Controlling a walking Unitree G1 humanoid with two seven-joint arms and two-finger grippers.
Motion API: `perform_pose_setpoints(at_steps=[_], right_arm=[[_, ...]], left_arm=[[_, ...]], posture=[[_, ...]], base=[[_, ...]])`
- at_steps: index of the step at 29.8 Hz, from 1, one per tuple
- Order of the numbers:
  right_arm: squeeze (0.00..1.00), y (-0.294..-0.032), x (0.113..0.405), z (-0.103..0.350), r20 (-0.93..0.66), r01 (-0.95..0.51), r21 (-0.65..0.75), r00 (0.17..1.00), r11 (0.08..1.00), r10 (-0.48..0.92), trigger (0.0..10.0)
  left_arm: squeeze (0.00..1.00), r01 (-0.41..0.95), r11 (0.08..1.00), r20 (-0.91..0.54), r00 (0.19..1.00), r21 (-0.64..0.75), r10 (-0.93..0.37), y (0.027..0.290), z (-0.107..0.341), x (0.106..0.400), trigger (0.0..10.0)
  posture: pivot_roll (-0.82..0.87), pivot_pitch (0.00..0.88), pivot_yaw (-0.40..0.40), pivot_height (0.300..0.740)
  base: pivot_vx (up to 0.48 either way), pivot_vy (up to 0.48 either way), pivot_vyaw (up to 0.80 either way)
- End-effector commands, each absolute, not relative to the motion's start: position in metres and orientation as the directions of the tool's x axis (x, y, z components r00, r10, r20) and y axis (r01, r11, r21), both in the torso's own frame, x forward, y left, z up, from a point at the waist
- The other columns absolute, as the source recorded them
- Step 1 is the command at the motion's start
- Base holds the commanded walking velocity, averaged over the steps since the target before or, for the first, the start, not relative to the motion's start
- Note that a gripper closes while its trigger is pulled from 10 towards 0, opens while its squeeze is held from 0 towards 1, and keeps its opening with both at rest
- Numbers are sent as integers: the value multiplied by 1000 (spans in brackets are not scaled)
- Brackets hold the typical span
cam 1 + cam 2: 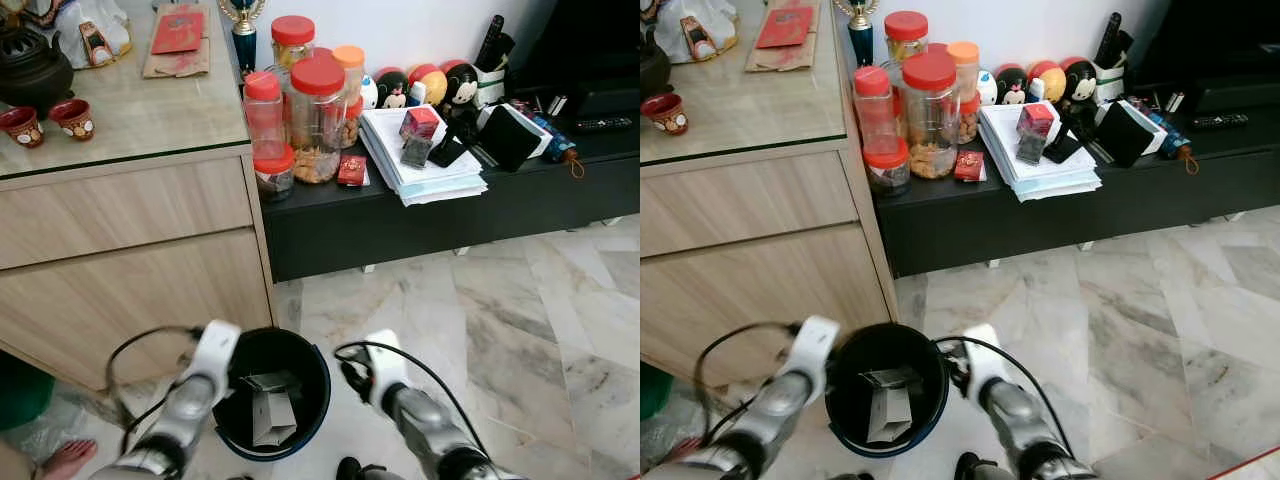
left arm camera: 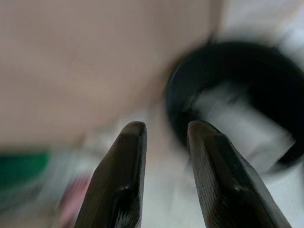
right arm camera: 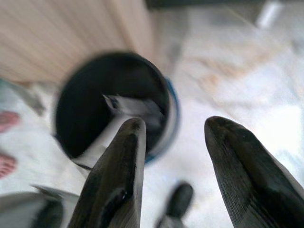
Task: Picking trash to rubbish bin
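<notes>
The left gripper has its two black fingers a little apart with nothing between them, and it hangs beside the bin, on the cabinet side. The right gripper has its fingers spread wider, also empty, and sits at the bin's other side over the floor.

Both silver arms reach down with the bin between them. The bin is a round black tub standing on the marble, close to the corner of the wooden cabinet. Inside it lies the trash: a few pieces of grey-white folded card or paper resting on the bottom.

A bare foot of a person shows on the floor near the left arm, beside something green.

Behind, a low black shelf carries red-lidded jars, a stack of papers and small round figurines. Two small cups stand on the cabinet top.
</notes>
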State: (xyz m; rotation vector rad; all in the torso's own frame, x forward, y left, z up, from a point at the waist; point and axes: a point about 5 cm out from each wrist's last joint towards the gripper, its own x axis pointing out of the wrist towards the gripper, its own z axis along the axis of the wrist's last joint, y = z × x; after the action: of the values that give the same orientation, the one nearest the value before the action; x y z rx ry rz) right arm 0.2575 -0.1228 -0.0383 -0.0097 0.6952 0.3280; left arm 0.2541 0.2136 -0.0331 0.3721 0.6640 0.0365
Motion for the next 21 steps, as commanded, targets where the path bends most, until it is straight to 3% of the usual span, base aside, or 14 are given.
perform_pose_setpoints(at_steps=[1,12,21], right_arm=[[0,-124,246,-48,-673,-268,113,688,957,272,10000],[0,-146,208,-74,-784,-152,68,603,986,146,10000],[0,-147,204,-76,-790,-125,67,599,990,129,10000]], left_arm=[[0,51,938,-651,733,344,198,220,-47,235,10000],[0,0,937,-780,555,348,290,233,-82,166,10000],[0,-20,939,-777,555,344,297,233,-82,167,10000]], posture=[[114,169,-38,740],[121,161,-45,740],[120,153,-42,740]], base=[[0,0,0],[0,0,0],[0,0,0]])
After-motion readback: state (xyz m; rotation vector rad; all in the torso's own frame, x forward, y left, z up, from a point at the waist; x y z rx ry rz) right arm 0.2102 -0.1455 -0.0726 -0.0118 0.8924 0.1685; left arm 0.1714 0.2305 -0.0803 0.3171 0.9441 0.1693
